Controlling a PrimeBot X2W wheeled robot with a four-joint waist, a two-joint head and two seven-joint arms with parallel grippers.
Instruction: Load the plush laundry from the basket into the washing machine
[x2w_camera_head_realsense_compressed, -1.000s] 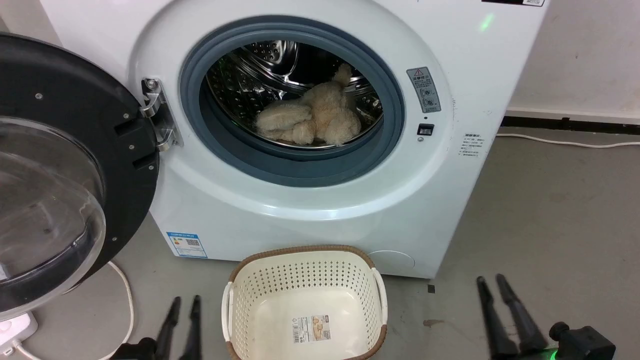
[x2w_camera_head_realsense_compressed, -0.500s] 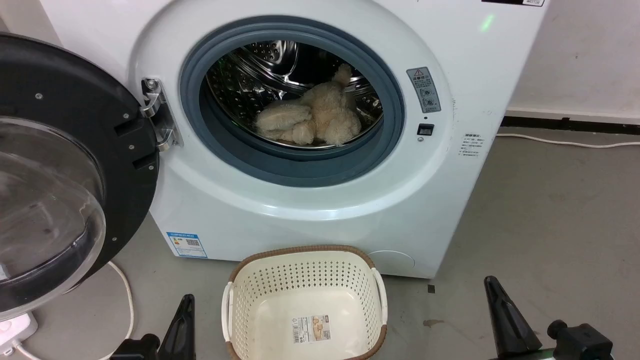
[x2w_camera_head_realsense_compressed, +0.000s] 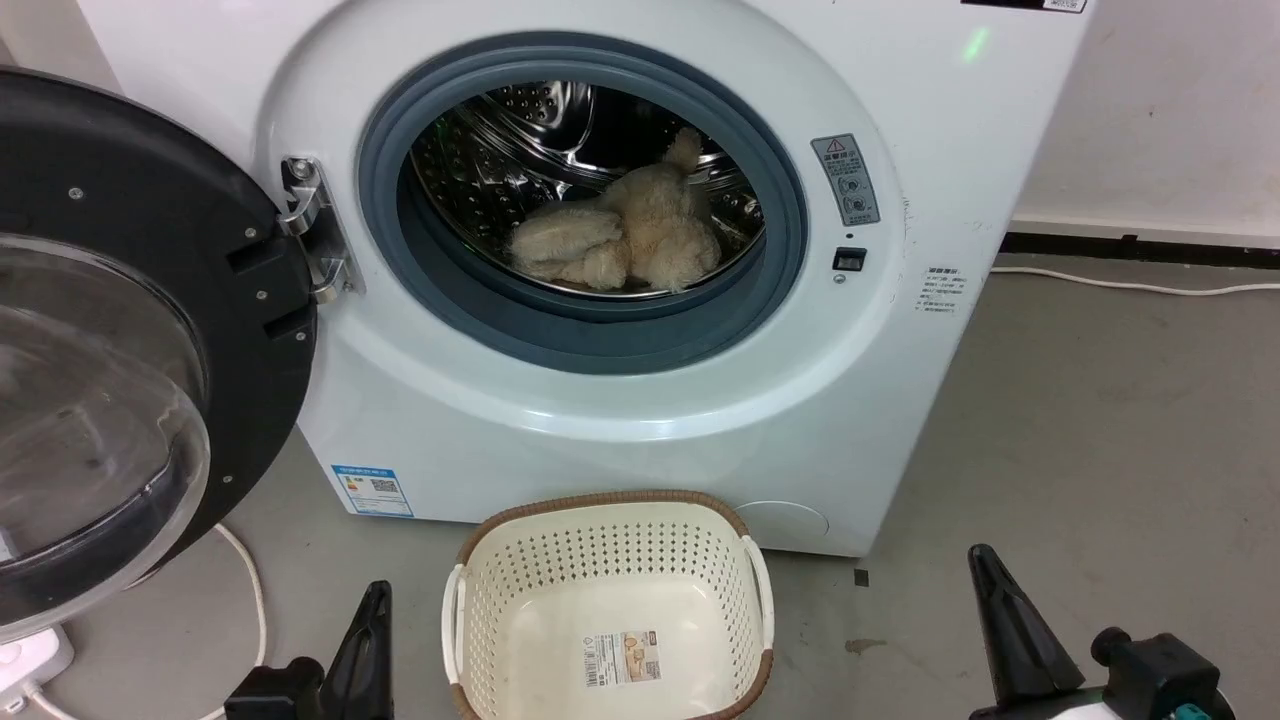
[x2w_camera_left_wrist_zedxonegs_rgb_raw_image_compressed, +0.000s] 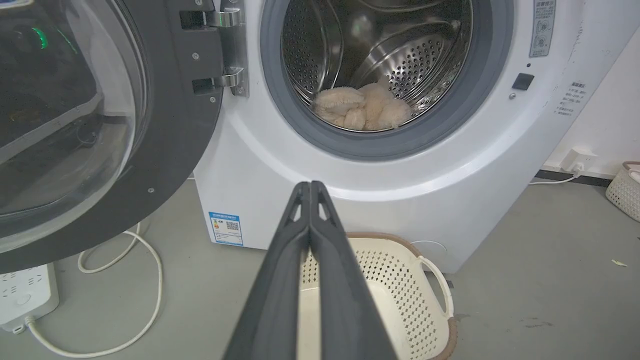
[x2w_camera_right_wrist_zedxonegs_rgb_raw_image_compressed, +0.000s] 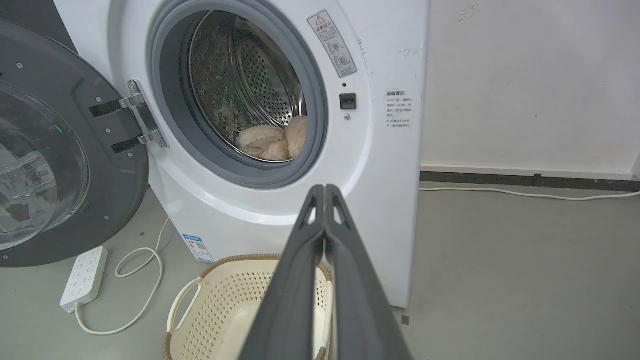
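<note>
Left gripper (x2w_camera_head_realsense_compressed: 377, 592) and right gripper (x2w_camera_head_realsense_compressed: 981, 556) are sitting pressed together, empty, at the basket's (x2w_camera_head_realsense_compressed: 600, 497) 9 and 3 o'clock. Plush toy (x2w_camera_head_realsense_compressed: 625, 245) is lying inside the washer (x2w_camera_head_realsense_compressed: 620, 420) at 12 o'clock.

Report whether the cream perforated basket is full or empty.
Empty: the cream perforated basket shows only a label sticker inside; the fluffy beige plush toy lies in the steel drum.

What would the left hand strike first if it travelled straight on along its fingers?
Most likely the washing machine: the left hand aims at its white front just below the grey door seal, above the basket. Depth is unclear, so the exact spot is uncertain.
</note>
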